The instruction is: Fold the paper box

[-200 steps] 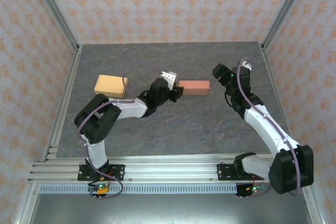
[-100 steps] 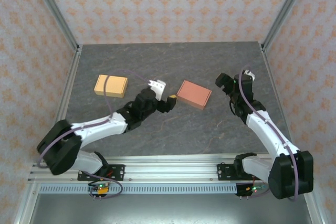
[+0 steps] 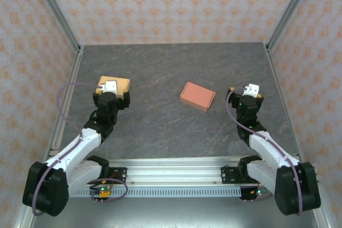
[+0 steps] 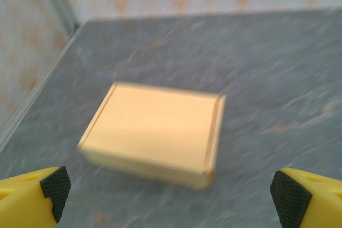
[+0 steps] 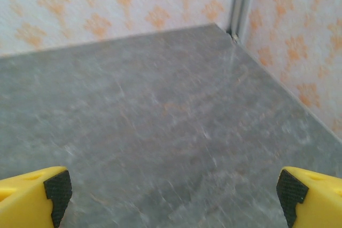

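A salmon-pink paper box (image 3: 197, 95) lies closed and flat on the grey table, touched by neither arm. My left gripper (image 3: 110, 90) hovers over the near edge of a second, yellow-orange paper box (image 3: 122, 84) at the left. The left wrist view shows that yellow box (image 4: 155, 132) closed, ahead of the open left gripper (image 4: 171, 193), with nothing between its yellow fingers (image 4: 32, 193). At the right, well clear of the pink box, my right gripper (image 3: 250, 92) stands open. In its wrist view the right gripper (image 5: 173, 193) has bare table between its fingers (image 5: 32, 193).
Patterned walls with metal corner posts (image 3: 59, 20) enclose the grey table (image 3: 171, 62). In the right wrist view the far right corner post (image 5: 241, 4) stands ahead. The arm bases sit on a rail (image 3: 171, 174) at the near edge.
The left gripper let go of the pink box, and both grippers opened wide. It dropped flat onto the table. The left arm swung left to the yellow box; the right arm drew back toward me.
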`<state>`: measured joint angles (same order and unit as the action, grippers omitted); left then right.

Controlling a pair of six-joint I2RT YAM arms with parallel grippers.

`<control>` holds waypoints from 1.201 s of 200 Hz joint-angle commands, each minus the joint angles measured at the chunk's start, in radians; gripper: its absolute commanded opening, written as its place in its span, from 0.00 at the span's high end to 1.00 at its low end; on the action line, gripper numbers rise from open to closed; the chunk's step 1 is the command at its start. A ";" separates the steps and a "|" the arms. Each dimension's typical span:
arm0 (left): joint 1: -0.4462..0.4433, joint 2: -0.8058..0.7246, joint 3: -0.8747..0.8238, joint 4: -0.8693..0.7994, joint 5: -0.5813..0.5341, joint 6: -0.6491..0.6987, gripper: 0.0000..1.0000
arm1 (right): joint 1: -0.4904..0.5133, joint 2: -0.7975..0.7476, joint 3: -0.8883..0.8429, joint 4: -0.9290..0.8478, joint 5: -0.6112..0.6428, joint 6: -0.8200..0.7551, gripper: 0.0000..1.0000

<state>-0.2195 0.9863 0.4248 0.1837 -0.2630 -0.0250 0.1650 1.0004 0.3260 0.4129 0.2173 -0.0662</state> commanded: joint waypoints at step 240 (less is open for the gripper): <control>0.179 0.514 0.003 0.559 0.203 0.044 0.00 | -0.137 0.518 0.097 0.350 -0.202 0.009 0.01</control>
<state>-0.0456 1.5017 0.4164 0.7082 -0.0483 0.0269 0.0319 1.5158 0.4053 0.7700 -0.0036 -0.0719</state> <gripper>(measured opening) 0.998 0.993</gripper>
